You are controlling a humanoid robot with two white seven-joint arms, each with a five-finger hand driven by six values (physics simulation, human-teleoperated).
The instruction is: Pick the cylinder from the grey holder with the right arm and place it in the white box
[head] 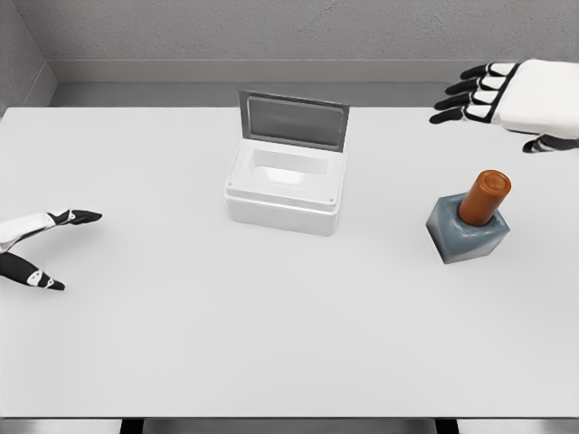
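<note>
An orange-brown cylinder [485, 196] stands tilted in a grey block holder [466, 231] at the right of the white table. The white box [287, 188] sits at the table's middle, its grey lid [293, 119] raised at the back. My right hand [493, 101] hovers above and behind the cylinder, fingers spread toward the left, holding nothing. Low at the far left edge is my left hand [45, 246], with its fingers spread and nothing in them.
The white table [271, 344] stops short of the grey wall at the back and ends in a front edge near the bottom of the picture. Nothing else lies on it besides the box and holder.
</note>
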